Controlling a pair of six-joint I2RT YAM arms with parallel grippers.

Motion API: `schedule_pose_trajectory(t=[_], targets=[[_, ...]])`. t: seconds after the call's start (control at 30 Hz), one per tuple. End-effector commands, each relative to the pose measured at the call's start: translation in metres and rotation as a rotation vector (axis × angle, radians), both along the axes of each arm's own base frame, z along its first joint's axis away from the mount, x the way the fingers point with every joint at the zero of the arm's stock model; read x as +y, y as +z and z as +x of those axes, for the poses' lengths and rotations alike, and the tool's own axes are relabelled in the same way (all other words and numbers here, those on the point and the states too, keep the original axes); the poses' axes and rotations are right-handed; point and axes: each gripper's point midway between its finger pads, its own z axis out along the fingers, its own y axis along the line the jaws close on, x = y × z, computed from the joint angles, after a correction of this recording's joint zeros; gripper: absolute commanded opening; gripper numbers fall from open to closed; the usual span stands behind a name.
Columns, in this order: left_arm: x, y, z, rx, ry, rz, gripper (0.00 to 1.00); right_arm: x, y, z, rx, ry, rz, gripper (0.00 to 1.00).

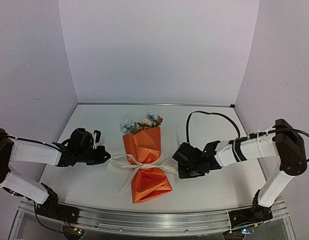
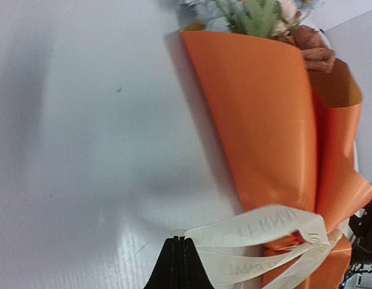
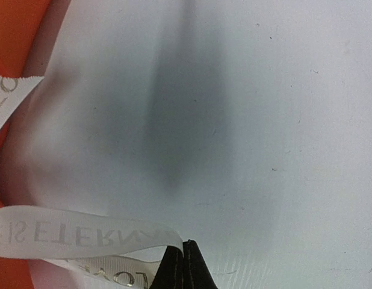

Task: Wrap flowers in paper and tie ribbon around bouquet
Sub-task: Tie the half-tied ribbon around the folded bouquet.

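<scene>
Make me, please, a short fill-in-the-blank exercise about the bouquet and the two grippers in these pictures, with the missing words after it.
1. The paper wrapped around the flowers is ____ in colour.
2. The left gripper and the right gripper are both shut on the cream-white ____.
3. The bouquet lies flat on the white ____.

Missing words: orange; ribbon; table.
</scene>
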Motion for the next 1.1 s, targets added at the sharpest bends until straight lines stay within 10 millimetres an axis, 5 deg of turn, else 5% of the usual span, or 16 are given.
schedule_pose_trajectory(t=[0.0, 0.1, 0.23, 0.4, 0.63, 0.73, 1.07], targets=[[-0.039, 0.045, 0.011, -0.112, -0.161, -0.152, 0.0, 0.019, 0.015, 0.004, -0.016, 0.038, 0.026, 0.0], [-0.045, 0.044, 0.006, -0.07, -0.176, -0.196, 0.05, 0.026, 0.018, 0.003, -0.016, 0.051, 0.045, 0.0], [-0.037, 0.037, -0.001, 0.013, -0.087, -0.228, 0.32, 0.033, 0.022, 0.002, -0.013, 0.061, 0.063, 0.0], [-0.014, 0.032, -0.013, 0.091, 0.049, -0.219, 0.51, 0.037, 0.023, 0.001, -0.013, 0.068, 0.071, 0.0], [0.006, 0.007, -0.047, 0.276, 0.299, -0.254, 0.53, 0.038, 0.026, 0.001, -0.021, 0.075, 0.082, 0.0], [-0.004, 0.006, -0.059, 0.319, 0.391, -0.317, 0.53, 0.037, 0.025, -0.001, -0.023, 0.08, 0.08, 0.0], [-0.044, -0.005, -0.046, 0.426, 0.623, -0.556, 0.54, 0.034, 0.023, -0.002, -0.033, 0.095, 0.081, 0.0]])
